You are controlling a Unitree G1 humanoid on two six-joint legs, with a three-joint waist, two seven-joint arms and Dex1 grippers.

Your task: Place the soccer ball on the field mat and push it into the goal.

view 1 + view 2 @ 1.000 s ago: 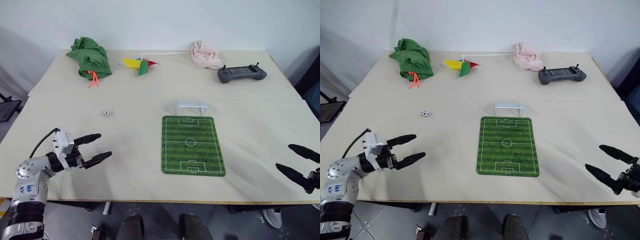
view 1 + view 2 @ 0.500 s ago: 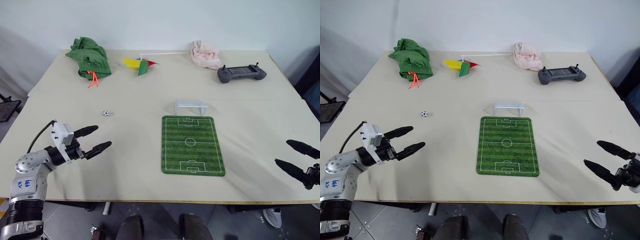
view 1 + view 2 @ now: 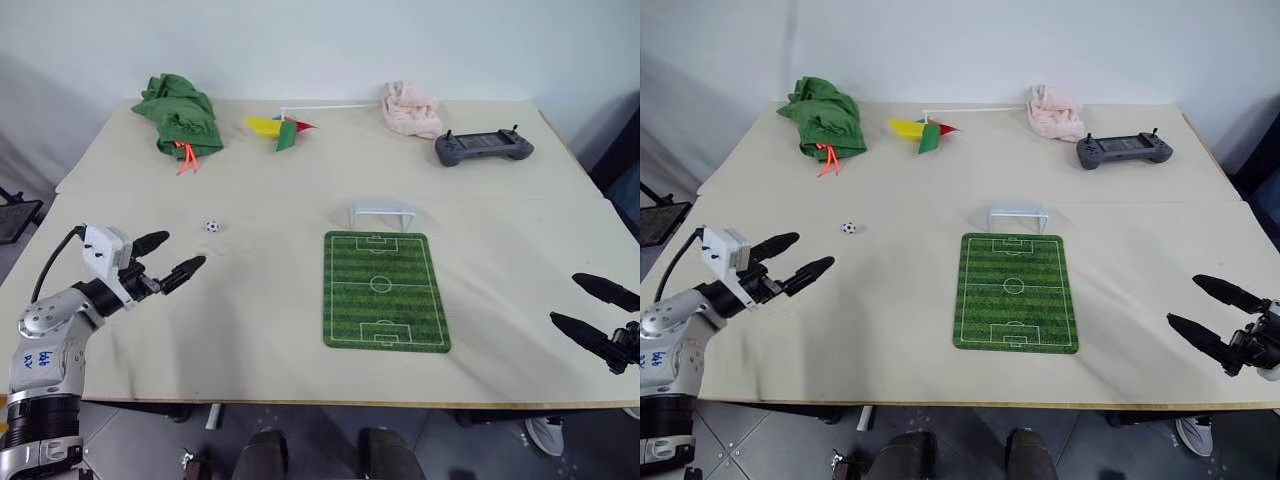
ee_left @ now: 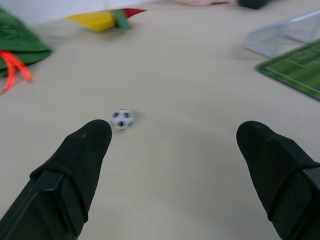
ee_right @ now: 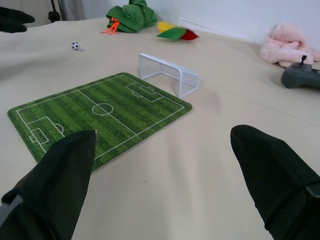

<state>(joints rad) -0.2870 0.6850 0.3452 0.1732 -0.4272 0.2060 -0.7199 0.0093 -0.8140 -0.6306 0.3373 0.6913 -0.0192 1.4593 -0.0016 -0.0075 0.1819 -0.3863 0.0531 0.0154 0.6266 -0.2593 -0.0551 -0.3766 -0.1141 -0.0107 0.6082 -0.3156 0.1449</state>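
The opening step is judged to be in hand: the reach for the soccer ball, which has not yet been picked up. The ball lies on the bare table, well to the left of the field mat and level with the goal, which stands just beyond the mat's far edge. The left end effector is seen with its fingers spread wide and empty, near the ball on its near-left side but not touching it. The right end effector is held with its fingers apart and empty at the near right of the table, well away from the mat. For the next move, the left fingers would need to be brought around the tiny ball and closed gently, since it is likely to roll if nudged
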